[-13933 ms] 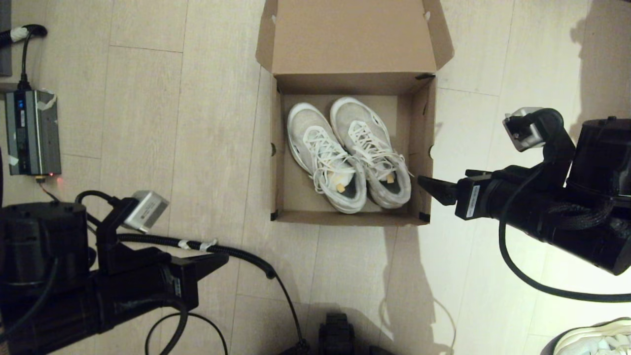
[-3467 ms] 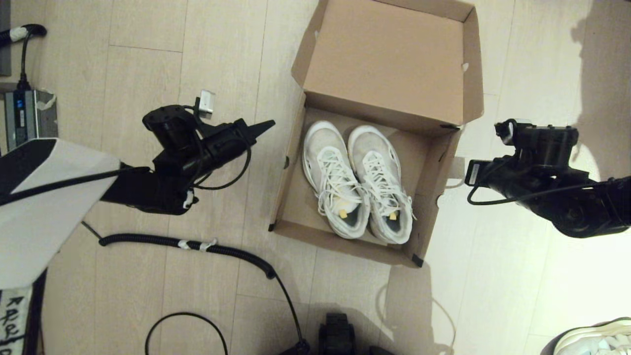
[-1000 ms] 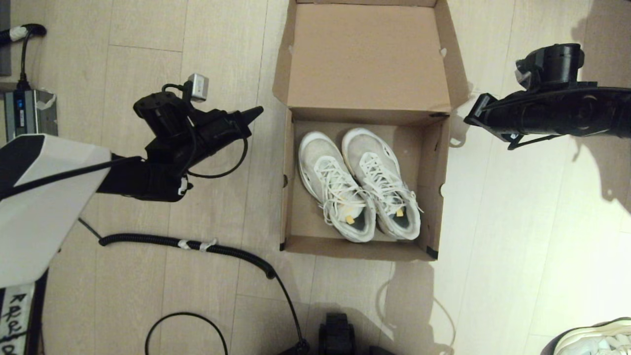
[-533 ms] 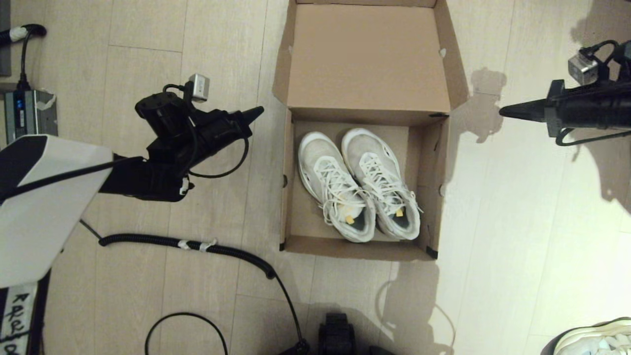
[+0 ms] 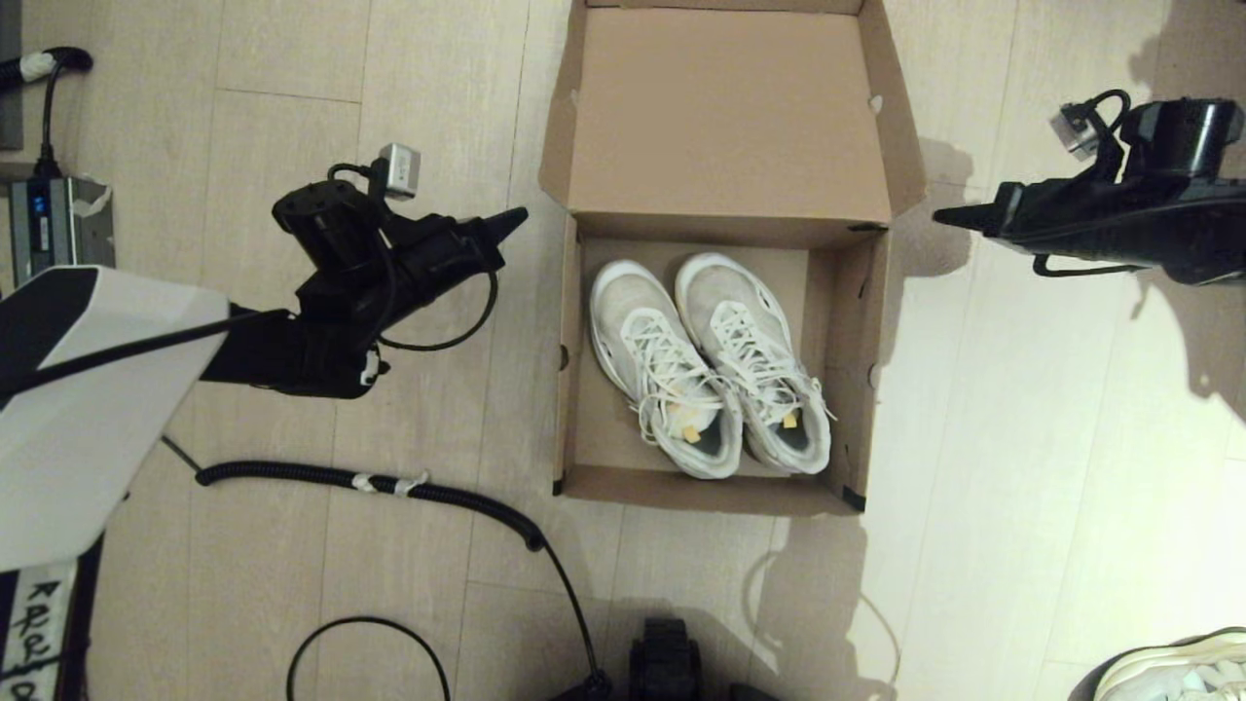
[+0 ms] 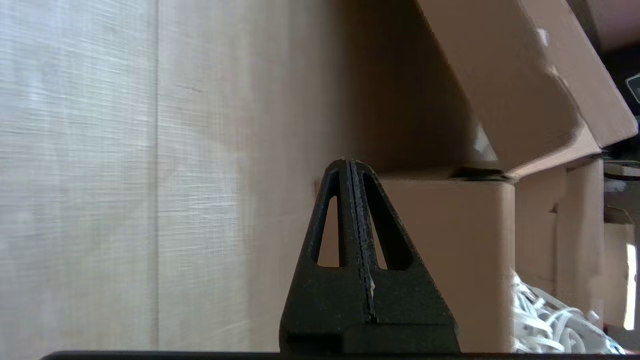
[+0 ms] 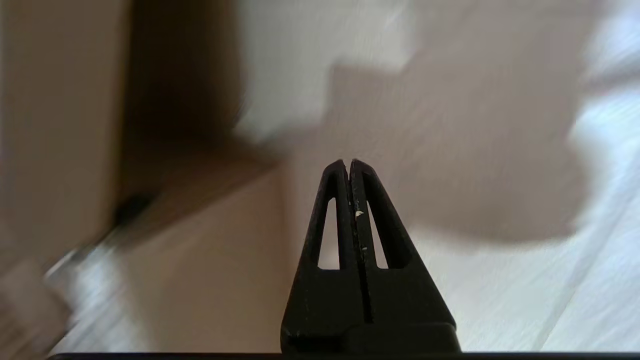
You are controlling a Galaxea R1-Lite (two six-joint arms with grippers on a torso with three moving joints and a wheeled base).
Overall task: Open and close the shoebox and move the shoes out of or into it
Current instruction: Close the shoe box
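Observation:
The brown cardboard shoebox (image 5: pixel 570 409) stands open on the floor, its hinged lid (image 5: pixel 725 112) folded back away from me. Inside lie the two white and pale grey sneakers (image 5: pixel 706 365) side by side, toes toward the lid. My left gripper (image 5: pixel 516 218) is shut and empty, just left of the box near the hinge corner, apart from the wall; the left wrist view shows it (image 6: pixel 348 162) before the box side (image 6: pixel 450 260). My right gripper (image 5: pixel 942 216) is shut and empty, right of the lid's side flap; the right wrist view shows its tips (image 7: pixel 348 163) over floor.
A grey power unit (image 5: pixel 54 229) sits at the far left. A black corrugated cable (image 5: pixel 389 484) runs across the floor in front of the box. A lone white sneaker with a dark-edged sole (image 5: pixel 1173 672) lies at the bottom right corner.
The right arm swung out to the right, then came back left toward the lid's flap. The left gripper has crept slightly toward the box. Earlier the box turned and slid on the floor.

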